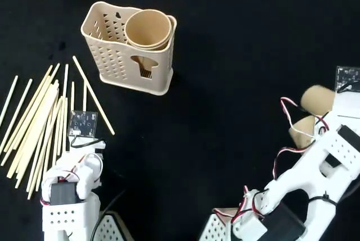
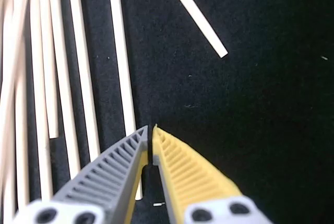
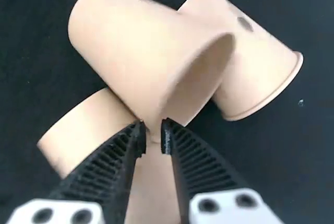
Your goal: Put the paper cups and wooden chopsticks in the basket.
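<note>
A beige slotted basket (image 1: 112, 55) stands at the back left with nested paper cups (image 1: 148, 27) inside it. Several wooden chopsticks (image 1: 39, 117) lie scattered on the black table at the left. My left gripper (image 2: 151, 130) is shut with nothing in it, just above one chopstick (image 2: 121, 67) at the pile's right side. At the right edge lie more paper cups (image 1: 316, 98). My right gripper (image 3: 153, 136) is shut on the rim of one tilted paper cup (image 3: 141, 62). A second cup (image 3: 255, 62) lies behind it and a third cup (image 3: 83, 130) beneath.
The table is covered in black cloth (image 1: 225, 83), with open room between the basket and the right arm (image 1: 315, 179). The left arm's base (image 1: 64, 207) sits at the front left. One chopstick (image 1: 93, 95) lies apart, slanting toward the basket.
</note>
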